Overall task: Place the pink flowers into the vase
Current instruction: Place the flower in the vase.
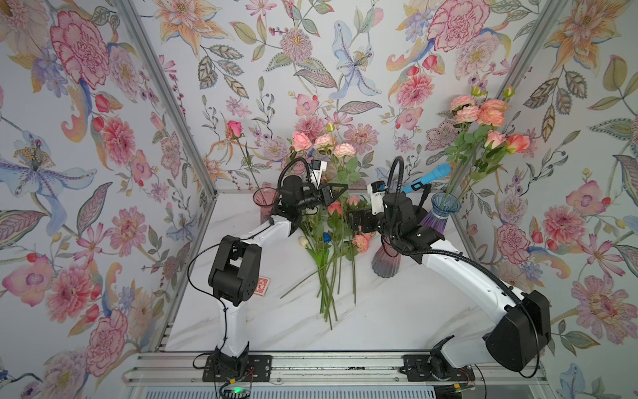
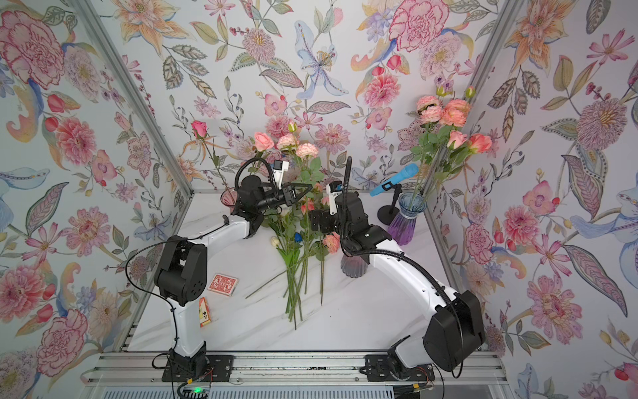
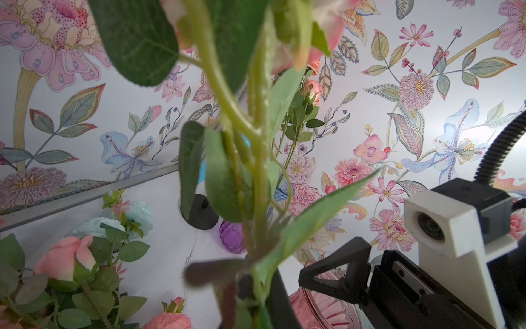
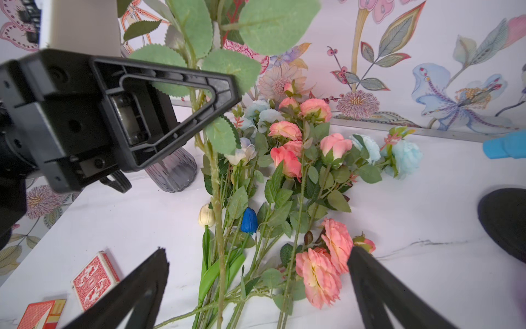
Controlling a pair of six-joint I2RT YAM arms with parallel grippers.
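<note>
My left gripper (image 1: pixel 341 189) is shut on the green stem (image 3: pixel 259 171) of a spray of pink flowers (image 1: pixel 324 142), held upright above the table. In the left wrist view its jaws (image 3: pixel 256 302) pinch that stem. My right gripper (image 4: pixel 257 253) hangs open over a pile of pink flowers (image 4: pixel 321 273) lying on the white table (image 1: pixel 397 317); nothing is between its fingers. A blue and purple vase (image 1: pixel 442 212) at the back right holds several pink blooms (image 1: pixel 480 112). A pink vase (image 1: pixel 263 200) at the back left holds one dark pink rose (image 1: pixel 234 128).
A third, smoky vase (image 1: pixel 384 264) stands under my right arm. Pale blue blooms (image 4: pixel 404 155), a white tulip (image 4: pixel 206 216) and a blue tulip (image 4: pixel 249 220) lie in the pile. A blue microphone (image 1: pixel 428 178) stands behind it. Card boxes (image 2: pixel 222 284) lie at front left.
</note>
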